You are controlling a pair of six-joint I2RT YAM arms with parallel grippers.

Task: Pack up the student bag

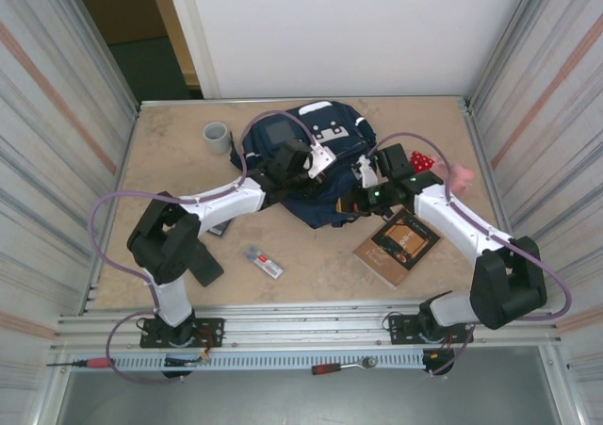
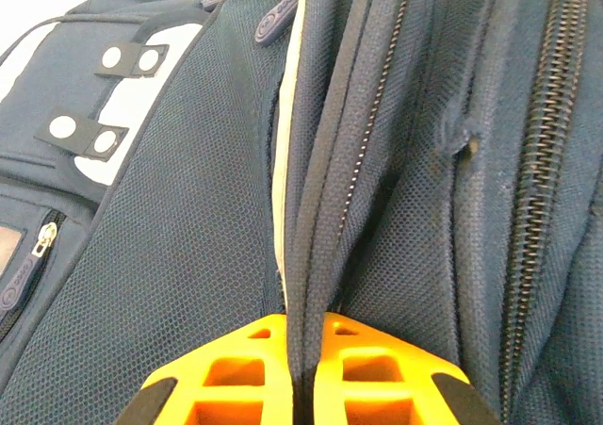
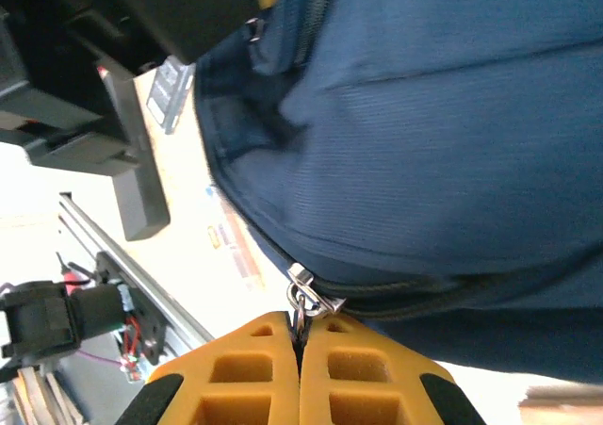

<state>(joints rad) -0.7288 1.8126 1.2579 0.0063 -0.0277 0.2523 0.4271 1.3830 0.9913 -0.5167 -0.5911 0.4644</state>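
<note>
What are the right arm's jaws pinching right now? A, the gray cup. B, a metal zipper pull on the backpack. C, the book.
B: the right wrist view shows the jaws shut on the silver zipper pull of the blue backpack.

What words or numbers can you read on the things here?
None can be read.
On the brown rectangular book: cover print too small.
On the small grey packet: label too small.
On the large navy-blue fabric backpack: rubber zip tab mark too blurred.
</note>
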